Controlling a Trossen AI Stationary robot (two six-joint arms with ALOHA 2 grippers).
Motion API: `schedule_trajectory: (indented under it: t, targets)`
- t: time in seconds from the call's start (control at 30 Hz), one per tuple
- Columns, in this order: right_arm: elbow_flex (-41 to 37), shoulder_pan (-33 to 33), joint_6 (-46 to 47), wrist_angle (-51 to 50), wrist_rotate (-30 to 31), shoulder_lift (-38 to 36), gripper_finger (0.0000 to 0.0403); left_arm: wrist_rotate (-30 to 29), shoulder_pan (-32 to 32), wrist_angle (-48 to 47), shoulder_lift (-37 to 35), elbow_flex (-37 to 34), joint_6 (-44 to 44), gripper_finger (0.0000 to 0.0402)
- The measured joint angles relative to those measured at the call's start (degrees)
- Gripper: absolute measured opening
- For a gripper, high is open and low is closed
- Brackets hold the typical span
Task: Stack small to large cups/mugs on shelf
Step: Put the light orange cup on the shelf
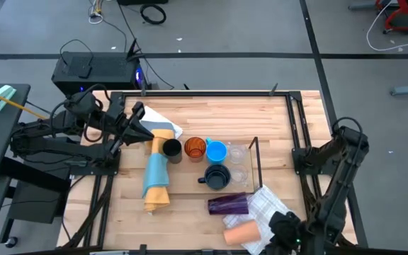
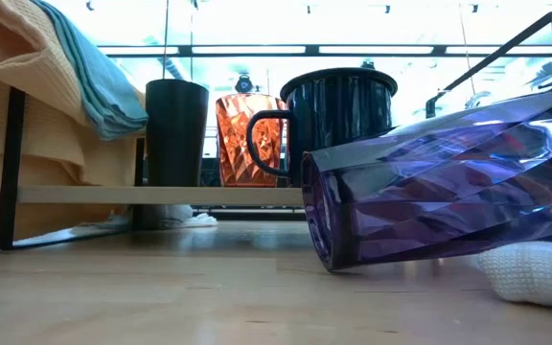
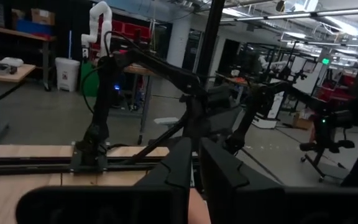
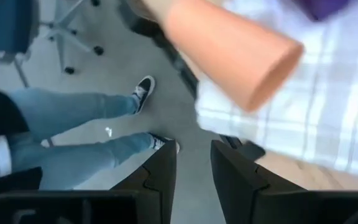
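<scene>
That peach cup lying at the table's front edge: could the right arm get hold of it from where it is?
Probably yes. The peach cup lies on its side on the checked cloth, with the right gripper just beside it, fingers slightly apart. Nothing stands between them; the purple tumbler lies behind.

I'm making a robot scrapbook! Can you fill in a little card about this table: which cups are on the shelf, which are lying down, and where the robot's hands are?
On shelf, standing: black cup, amber cup, blue cup, clear glasses, dark mug
Lying down, off shelf: purple tumbler, peach cup
Under the peach cup: checked cloth
Draped over shelf: yellow-and-blue cloth
Left tool: near the table's back-left, holding nothing
Right tool: front-right, by the peach cup, holding nothing
</scene>
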Motion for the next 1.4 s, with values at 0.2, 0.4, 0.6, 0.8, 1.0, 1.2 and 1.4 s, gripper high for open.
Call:
schedule_trajectory:
  t: [0.2,0.4,0.6,0.8,1.0,1.2,1.4]
  targets:
    - [-7.8,-1.4,5.1,8.3,-0.5,0.0,0.0106,0.2,0.0,0.0,0.0,0.0,0.3,0.0045]
    - [-13.5,-4.0,9.5,16.3,-5.0,0.0,0.0106,0.2,-0.1,-0.1,0.0,0.0,0.3,0.0037]
    - [-13.0,-6.2,9.2,14.6,-5.5,0.0,0.0106,1.7,-0.1,-0.2,0.0,0.0,0.3,0.0037]
    - [-13.0,-7.9,6.3,12.9,-6.0,0.0,0.0112,1.8,-0.1,-1.1,0.0,0.0,0.2,0.0045]
    - [-13.0,-8.5,4.7,11.2,-6.6,0.0,0.0134,1.8,-0.1,-1.1,0.0,0.0,-1.1,0.004]
    - [-13.0,-8.5,4.1,11.2,-8.5,0.0,0.0164,1.8,0.0,-1.1,0.0,0.0,-1.3,0.0035]
    - [-13.0,-8.5,4.1,11.2,-8.5,-0.1,0.0178,1.8,0.0,-1.0,0.0,0.0,-1.3,0.0042]
